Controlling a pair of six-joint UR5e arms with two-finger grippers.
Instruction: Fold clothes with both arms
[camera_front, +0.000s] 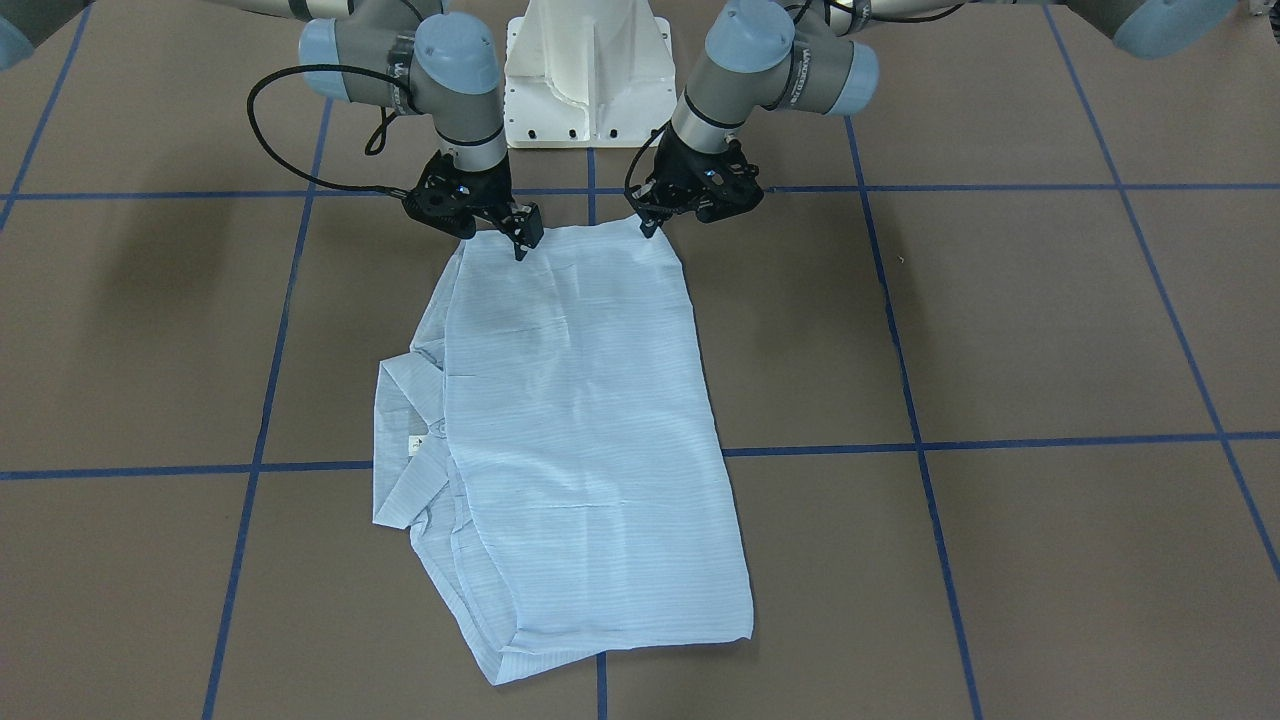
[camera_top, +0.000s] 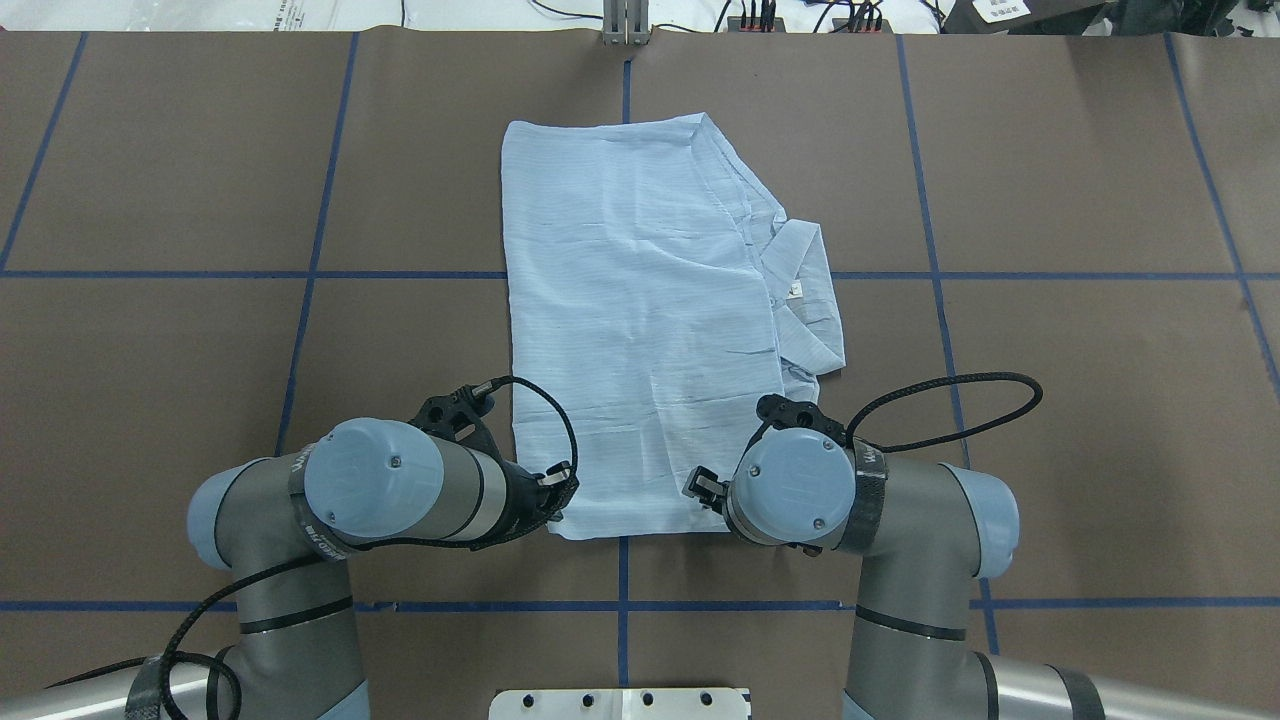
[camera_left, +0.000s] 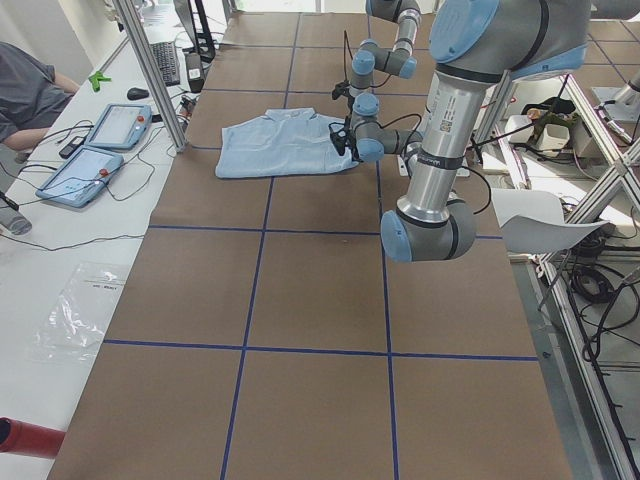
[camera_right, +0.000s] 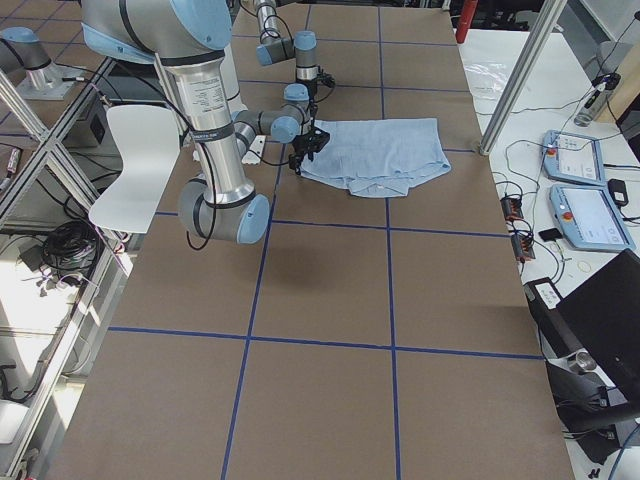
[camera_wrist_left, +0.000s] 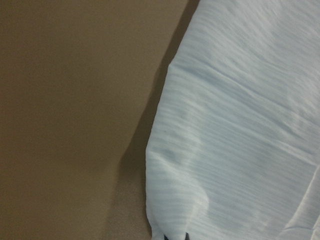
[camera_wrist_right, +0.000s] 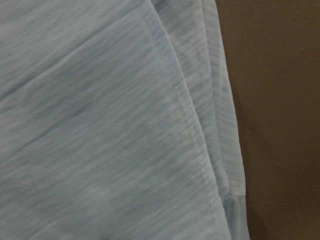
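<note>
The light blue striped shirt (camera_front: 580, 400) lies folded into a long rectangle in the middle of the brown table (camera_front: 1000, 320), its collar (camera_front: 410, 440) toward the robot's right. The left gripper (camera_front: 649, 228) pinches a corner of the shirt's robot-side edge, fingers drawn narrow on the cloth; the right gripper is wide open at the other corner.

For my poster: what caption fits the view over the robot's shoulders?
Robot's left pincer and right pincer at the near corners of a folded blue shirt on the table.
</note>
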